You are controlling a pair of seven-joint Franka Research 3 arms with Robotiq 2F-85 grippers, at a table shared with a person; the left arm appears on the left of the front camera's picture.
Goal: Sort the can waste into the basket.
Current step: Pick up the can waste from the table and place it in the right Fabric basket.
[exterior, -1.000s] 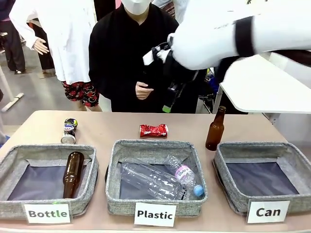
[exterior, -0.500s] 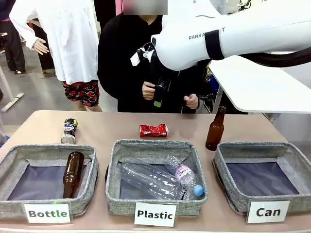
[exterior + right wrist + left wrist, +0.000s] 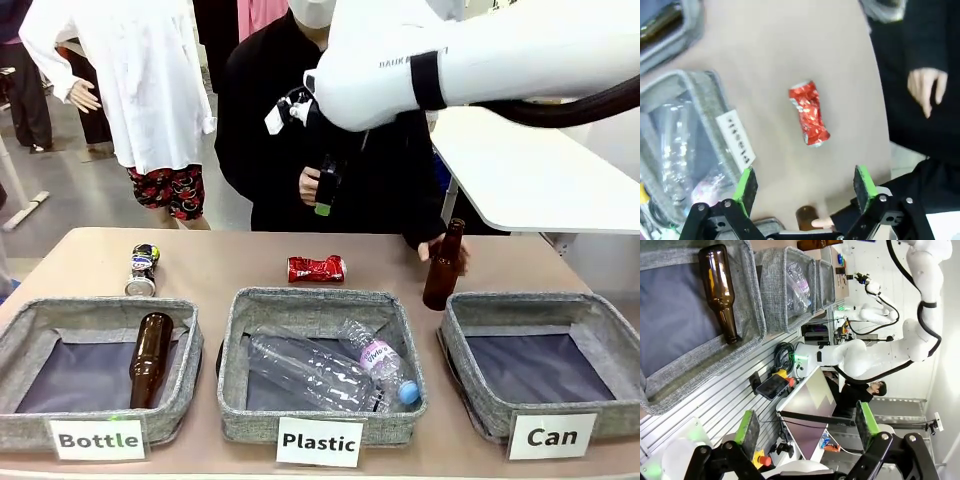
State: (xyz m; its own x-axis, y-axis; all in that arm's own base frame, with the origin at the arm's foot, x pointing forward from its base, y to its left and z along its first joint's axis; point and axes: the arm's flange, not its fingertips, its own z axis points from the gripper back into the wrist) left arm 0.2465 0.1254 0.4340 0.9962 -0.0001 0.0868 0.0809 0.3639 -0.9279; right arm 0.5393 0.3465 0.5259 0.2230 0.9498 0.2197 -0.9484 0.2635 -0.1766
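Observation:
The shiny red crushed can (image 3: 316, 268) lies on the table behind the "Plastic" bin; in the right wrist view the red can (image 3: 809, 113) sits beyond my fingers. The dark printed can (image 3: 142, 268) stands at the far left, behind the "Bottle" bin. At the front right is the grey basket (image 3: 520, 303) labelled "Can", holding nothing. My right gripper (image 3: 325, 195) hangs high above the red can, and in its own view the right gripper (image 3: 805, 184) is open. My left gripper (image 3: 806, 424) is open too, holding nothing, and looks at the bins from the side.
A person's hand (image 3: 437, 248) holds a brown bottle (image 3: 443, 265) standing behind the "Can" basket. The "Plastic" bin (image 3: 318, 301) holds clear bottles. The "Bottle" bin (image 3: 100, 308) holds one brown bottle (image 3: 150, 358). A person in black stands at the far edge.
My right arm has swung left and its gripper now hangs over the red can. The person's hand has reached down onto the standing brown bottle.

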